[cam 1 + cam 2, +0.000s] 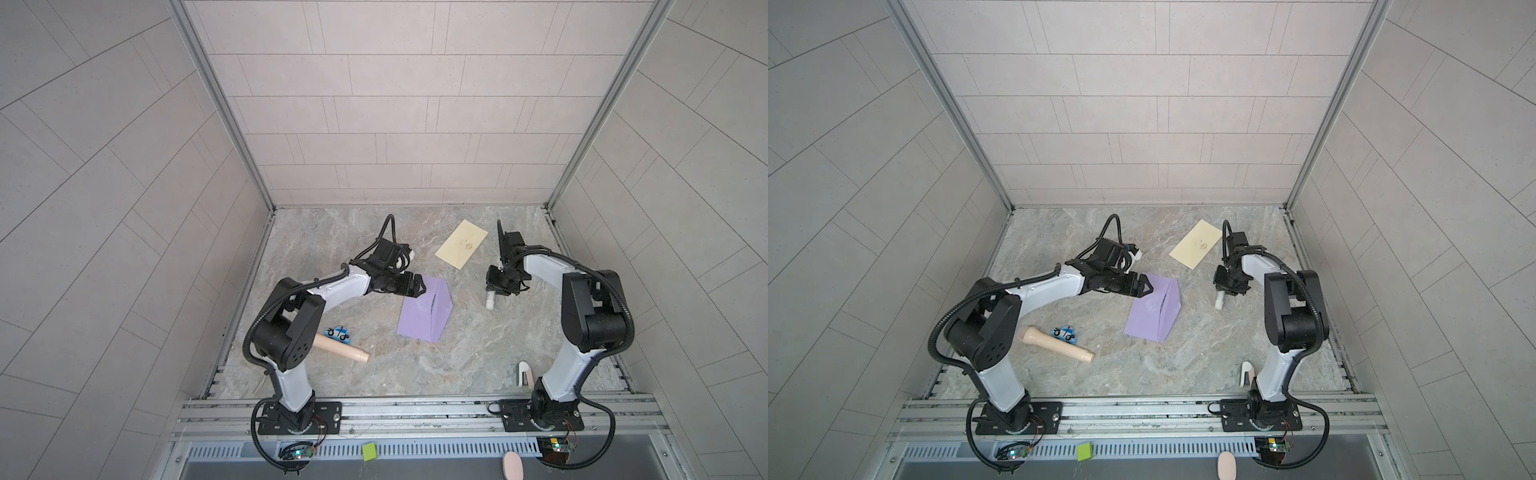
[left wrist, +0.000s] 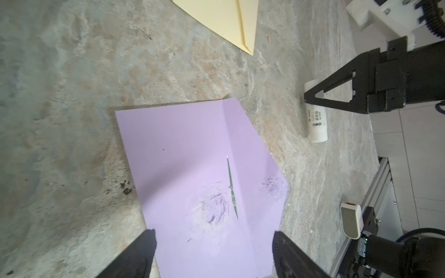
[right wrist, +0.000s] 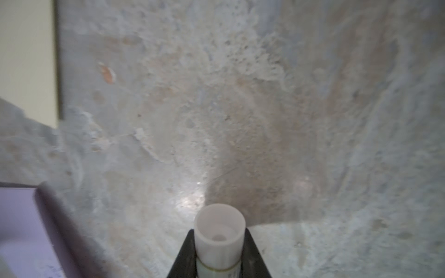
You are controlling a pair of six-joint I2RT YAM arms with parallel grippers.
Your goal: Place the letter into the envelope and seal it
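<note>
While left gripper (image 2: 213, 232) gapes over envelope (image 2: 180, 156) | right gripper (image 3: 219, 232) clamps glue stick (image 3: 218, 216)

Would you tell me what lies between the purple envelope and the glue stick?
Nothing but bare table separates the purple envelope from the glue stick; the left wrist view shows it.

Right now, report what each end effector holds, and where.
The right end effector grips the glue stick across its barrel, near one end. The left end effector holds nothing, open over the purple envelope.

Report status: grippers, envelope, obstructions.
Left gripper open over purple envelope. Right gripper shut on glue stick. Flap open, unsealed. Path clear.
</note>
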